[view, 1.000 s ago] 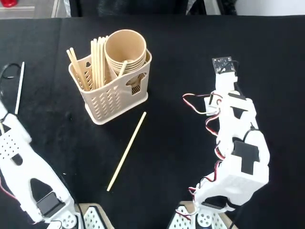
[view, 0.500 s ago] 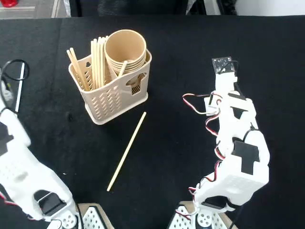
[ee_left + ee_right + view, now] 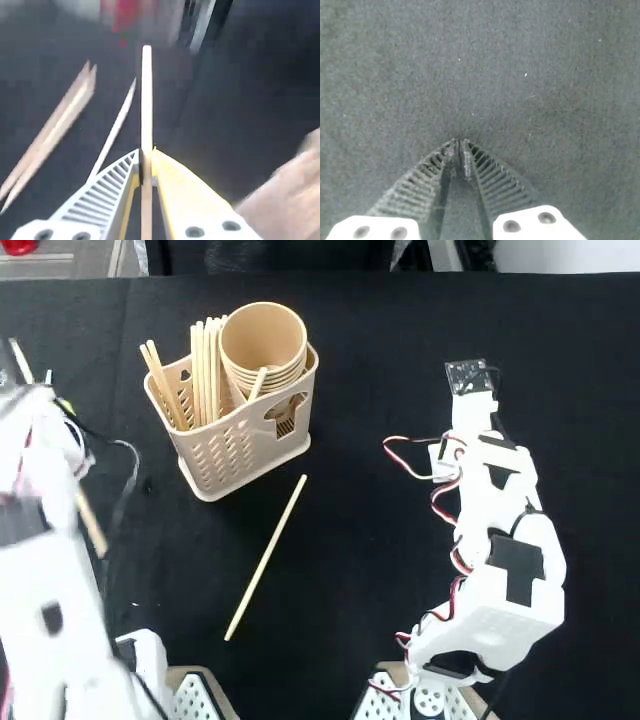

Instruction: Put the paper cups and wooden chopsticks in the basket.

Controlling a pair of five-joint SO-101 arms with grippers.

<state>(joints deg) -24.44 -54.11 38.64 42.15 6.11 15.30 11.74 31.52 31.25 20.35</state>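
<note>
- At the far left, the left gripper (image 3: 146,152) was closed on a chopstick (image 3: 145,90). Much of the stick ran out ahead of the fingertips. The arm stood lifted above the desk (image 3: 400,340), to the left of the basket (image 3: 240,455).
- We judged the grip the weak point: a thin stick pinched between narrow tips could swivel or slide out. Its long free end could also catch the basket rim on the way in.
- The basket stood left of centre. It held a bundle of chopsticks (image 3: 205,365) in its left part and a stack of cups (image 3: 263,340) in its right part. A careless entry could knock the upright bundle or tip the light basket.
- Just in front of the basket, apart from it, a loose chopstick (image 3: 265,558) lay aslant on the desk. Lying flat, it could roll or skid away from closing jaws.
- On the right, the right gripper (image 3: 458,145) was closed on nothing, its tips over bare desk, well apart from the basket. If it went for the loose stick while the other arm delivered, we feared the arms might cross.
</note>
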